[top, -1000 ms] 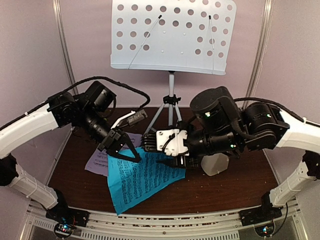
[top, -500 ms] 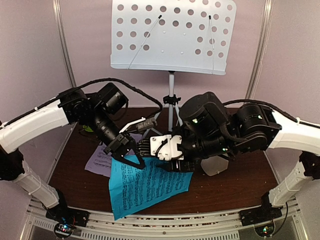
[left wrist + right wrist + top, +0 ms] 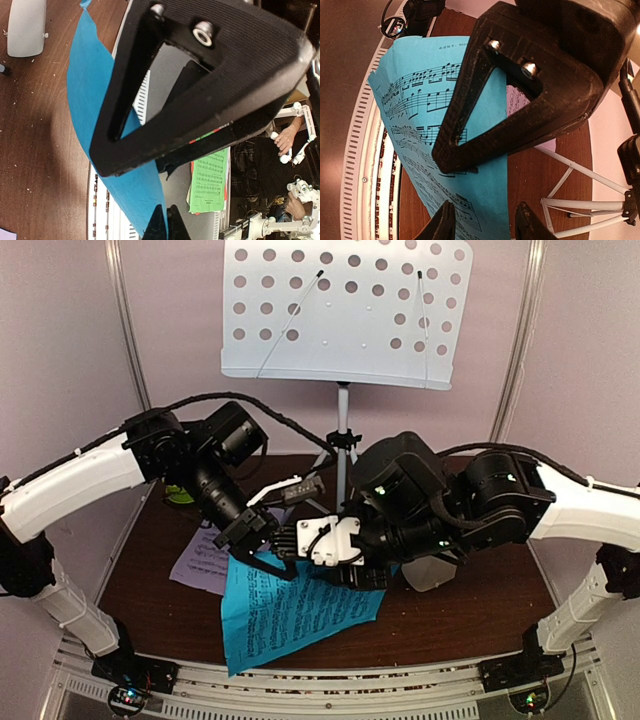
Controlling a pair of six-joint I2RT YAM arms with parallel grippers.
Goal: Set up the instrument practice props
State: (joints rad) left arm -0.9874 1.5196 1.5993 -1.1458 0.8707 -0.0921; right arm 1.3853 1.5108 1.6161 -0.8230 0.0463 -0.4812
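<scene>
**Evidently the cyan page is being picked up, two claws on one edge**

The step in hand looks like raising the cyan sheet-music page [image 3: 300,615] off the brown table [image 3: 480,610] so it can go onto the white perforated music stand [image 3: 340,315], which stands bare at the back on its silver tripod [image 3: 342,445]. The left gripper [image 3: 166,225] is clenched on the page's upper edge, and the paper hangs from it with the lower corner trailing toward the near edge of the table. The right gripper [image 3: 485,220] straddles the same edge just beside it, its jaws apart with the paper between them and not yet pinching. The lilac page [image 3: 200,562] lies flat, partly under the cyan one. The cream metronome [image 3: 432,570] sits half hidden behind the right arm.

The next move probably calls for the right jaws to close on the paper so both arms can carry it level up to the stand's shelf. A one-sided pull risks creasing it.

Against a second ago, the left arm has swung inward and kept its corner at about the same height. The right gripper has dropped slightly, and its jaws have narrowed.
</scene>
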